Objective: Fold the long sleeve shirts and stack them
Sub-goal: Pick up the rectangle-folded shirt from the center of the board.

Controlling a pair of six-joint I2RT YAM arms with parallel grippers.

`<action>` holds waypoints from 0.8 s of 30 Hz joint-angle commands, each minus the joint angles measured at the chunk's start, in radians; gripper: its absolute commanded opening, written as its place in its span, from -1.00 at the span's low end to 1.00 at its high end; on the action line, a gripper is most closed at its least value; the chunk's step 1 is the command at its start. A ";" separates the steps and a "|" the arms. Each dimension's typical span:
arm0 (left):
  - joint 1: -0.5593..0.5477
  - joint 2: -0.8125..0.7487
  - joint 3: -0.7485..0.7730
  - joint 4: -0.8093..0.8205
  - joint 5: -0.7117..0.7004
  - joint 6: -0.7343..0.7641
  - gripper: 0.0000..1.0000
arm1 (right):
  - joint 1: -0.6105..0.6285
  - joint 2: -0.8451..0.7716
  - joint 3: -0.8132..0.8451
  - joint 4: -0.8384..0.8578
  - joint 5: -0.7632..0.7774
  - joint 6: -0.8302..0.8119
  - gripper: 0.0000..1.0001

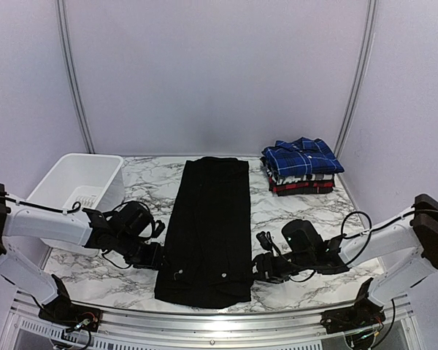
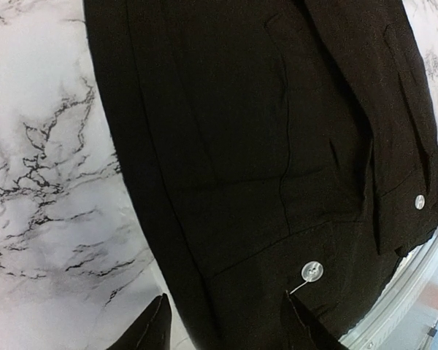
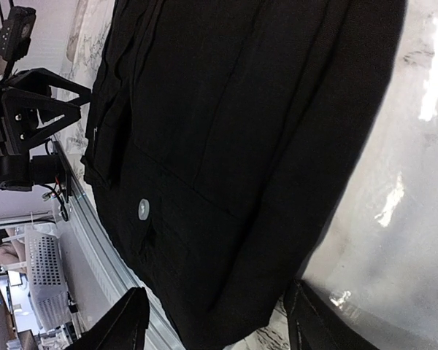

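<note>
The left gripper [image 1: 159, 257] sits at the near left edge of the black shirt [image 1: 208, 226] and the right gripper [image 1: 261, 266] at its near right edge. Each wrist view shows its own fingers partly open with the cloth lying flat and loose between them, so both are released.

The shirt is folded into a long strip on the marble table [image 1: 292, 219], its long axis running from 6 to 12 o'clock. Collar and sleeves are hard to make out, and I cannot tell which end points away.

The left wrist view shows two pale buttons [image 2: 312, 272] near the hem, the right wrist view only one. Both views cut the far end off.

Only the top view shows the white basket [image 1: 111, 191] at 10 o'clock and the stack of folded plaid shirts [image 1: 301, 175] at 1 o'clock, blue-and-white on top.
</note>
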 commanded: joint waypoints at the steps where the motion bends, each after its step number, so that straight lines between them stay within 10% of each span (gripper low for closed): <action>1: 0.006 0.029 -0.011 -0.024 0.044 0.041 0.06 | -0.013 0.057 -0.004 0.029 -0.031 0.010 0.23; 14: -0.074 0.110 0.004 0.044 0.059 -0.081 -0.18 | -0.076 0.072 0.002 -0.020 -0.048 -0.027 -0.33; 24: -0.108 0.010 0.023 -0.104 -0.091 -0.148 -0.04 | -0.131 -0.016 -0.023 -0.110 -0.079 -0.076 -0.17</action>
